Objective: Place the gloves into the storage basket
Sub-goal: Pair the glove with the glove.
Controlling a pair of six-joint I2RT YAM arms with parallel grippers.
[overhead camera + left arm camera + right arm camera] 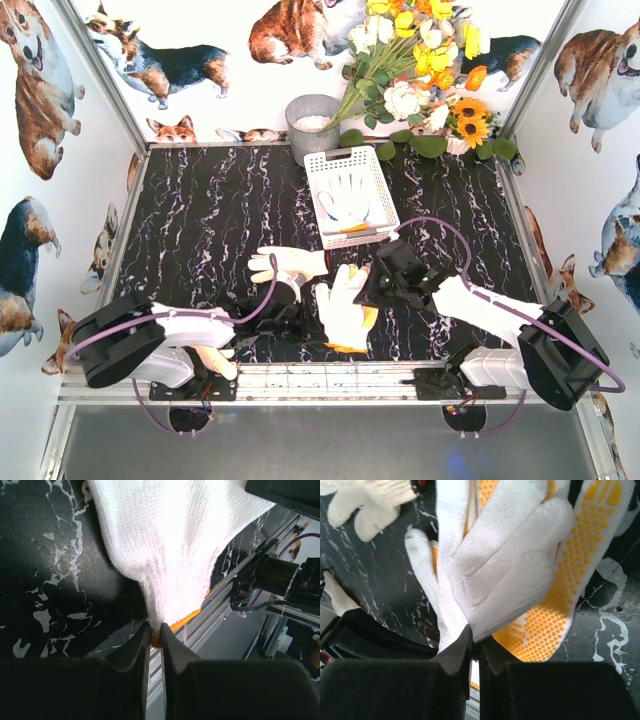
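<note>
While one glove (350, 203) already lies inside the storage basket (314, 193), a white glove (341, 308) is held just in front of that basket (on its near side). Its orange cuff (187, 618) is pinched by the left gripper (156, 629), the side of its middle by the right gripper (476, 641). The pick-up is judged in hand; next, a lift and carry over the basket rim is called for.
</note>
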